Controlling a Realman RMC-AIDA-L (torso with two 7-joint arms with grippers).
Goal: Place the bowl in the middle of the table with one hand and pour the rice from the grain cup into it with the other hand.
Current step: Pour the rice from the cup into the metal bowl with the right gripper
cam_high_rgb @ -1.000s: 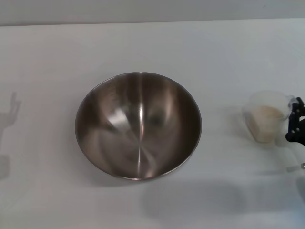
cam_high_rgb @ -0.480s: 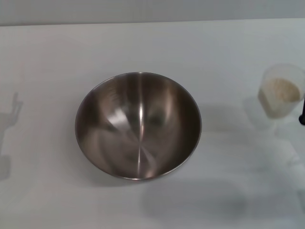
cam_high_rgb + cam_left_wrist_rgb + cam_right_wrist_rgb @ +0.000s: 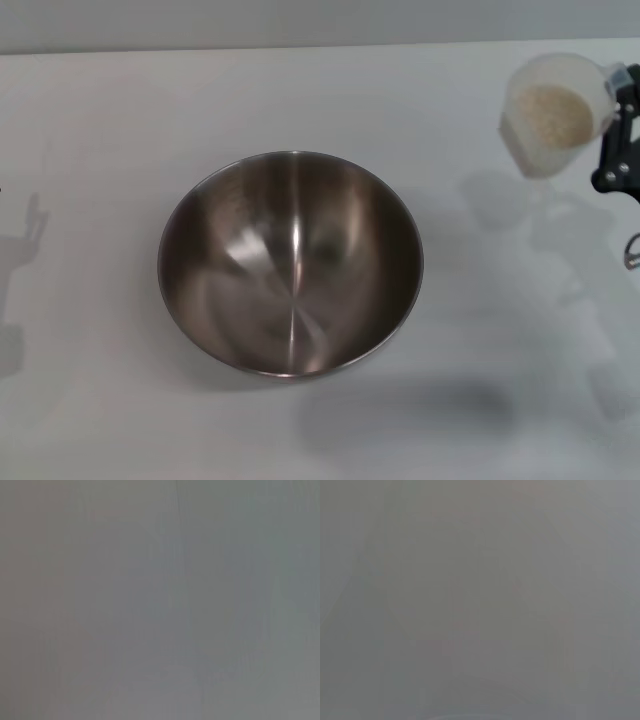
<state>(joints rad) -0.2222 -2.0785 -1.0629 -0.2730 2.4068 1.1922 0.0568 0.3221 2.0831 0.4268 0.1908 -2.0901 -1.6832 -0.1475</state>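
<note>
The big steel bowl (image 3: 290, 262) sits empty on the white table (image 3: 120, 110), near its middle. To its far right, the clear grain cup (image 3: 553, 115) hangs above the table, about upright, with pale rice (image 3: 552, 113) inside. My right gripper (image 3: 612, 98) reaches in from the right edge of the head view and is shut on the cup's right side. The cup's shadow falls on the table below it. My left gripper is out of view; only its shadow shows at the left edge. Both wrist views show flat grey.
The table's back edge (image 3: 320, 46) runs along the top of the head view. White tabletop surrounds the bowl on all sides.
The right gripper has lifted the grain cup off the table and carried it up and away from me. The bowl has not moved.
</note>
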